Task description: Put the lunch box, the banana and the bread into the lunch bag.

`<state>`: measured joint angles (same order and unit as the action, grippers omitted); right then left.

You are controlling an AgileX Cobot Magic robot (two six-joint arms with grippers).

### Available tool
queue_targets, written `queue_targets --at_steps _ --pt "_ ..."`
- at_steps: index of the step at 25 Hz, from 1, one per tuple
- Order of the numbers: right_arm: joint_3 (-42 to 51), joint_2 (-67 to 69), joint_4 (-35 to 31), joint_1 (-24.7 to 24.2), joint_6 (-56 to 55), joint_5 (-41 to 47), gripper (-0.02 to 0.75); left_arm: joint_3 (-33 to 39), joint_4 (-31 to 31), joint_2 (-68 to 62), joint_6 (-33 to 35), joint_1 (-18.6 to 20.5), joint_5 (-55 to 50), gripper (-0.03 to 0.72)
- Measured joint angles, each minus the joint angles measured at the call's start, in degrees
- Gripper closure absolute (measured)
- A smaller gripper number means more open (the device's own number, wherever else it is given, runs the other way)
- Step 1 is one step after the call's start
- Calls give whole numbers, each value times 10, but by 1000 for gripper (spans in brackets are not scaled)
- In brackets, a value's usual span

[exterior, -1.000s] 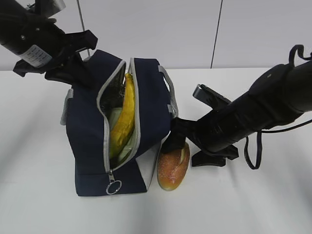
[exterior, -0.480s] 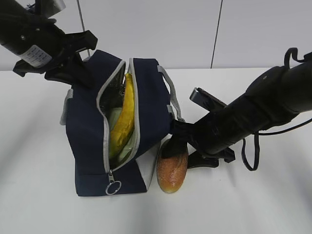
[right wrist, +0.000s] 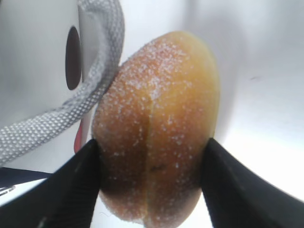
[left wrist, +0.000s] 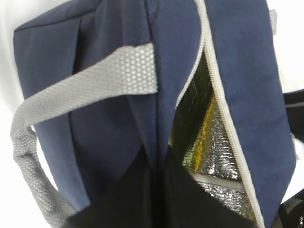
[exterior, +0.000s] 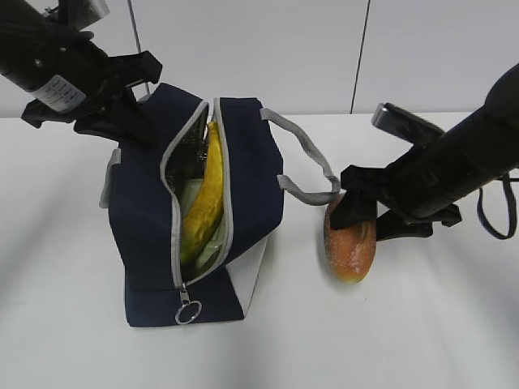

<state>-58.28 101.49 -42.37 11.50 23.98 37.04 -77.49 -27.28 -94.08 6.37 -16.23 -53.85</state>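
Between the right end effector's (right wrist: 151,185) fingers sits the bread (right wrist: 156,128).

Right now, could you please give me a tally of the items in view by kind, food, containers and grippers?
Food: 2 – banana in the bag, bread held outside it.
Containers: 2 – lunch bag, and a pale green lunch box partly visible inside.
Grippers: 2 – left gripper at the bag's back edge, right gripper on the bread.
Total: 6

One lunch bag (exterior: 243,162), one banana (exterior: 204,203), one bread (exterior: 350,241), two claws (exterior: 357,212).
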Motion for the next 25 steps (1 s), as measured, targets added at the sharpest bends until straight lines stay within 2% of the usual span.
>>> queue_targets --at_steps 3,9,25 --pt "1 -32 12 -17 -5 4 279 0 1 0 0 0 -1 691" --pt "-11 -94 34 -20 -8 16 280 0 1 0 0 0 -2 691" --pt "-150 -181 135 -20 -55 61 281 0 2 0 0 0 -3 691"
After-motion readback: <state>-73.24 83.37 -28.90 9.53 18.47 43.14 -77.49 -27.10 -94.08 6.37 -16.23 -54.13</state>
